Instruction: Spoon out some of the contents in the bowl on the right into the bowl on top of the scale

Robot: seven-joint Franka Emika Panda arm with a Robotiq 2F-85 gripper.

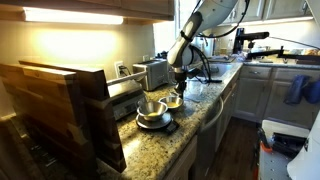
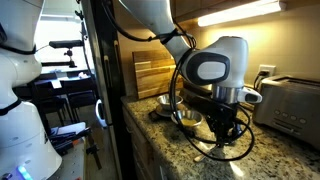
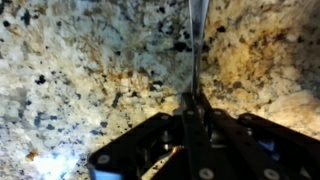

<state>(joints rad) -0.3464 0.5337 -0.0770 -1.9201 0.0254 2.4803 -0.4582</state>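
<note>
- The black Robotiq gripper [image 3: 190,102] is clamped on a thin grey metal spoon handle [image 3: 193,45], whose long axis runs straight ahead of the fingers.
- Below the handle, the wrist view shows only the speckled granite counter [image 3: 80,70].
- In an exterior view, the shallow silver source bowl [image 2: 187,120] lies just left of the gripper, and the silver bowl on the black scale [image 2: 165,103] is further left.
- The arm hangs with its wrist pointing down.

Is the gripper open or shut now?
Shut on the spoon: in the wrist view the gripper pinches its thin handle, above the counter.
</note>
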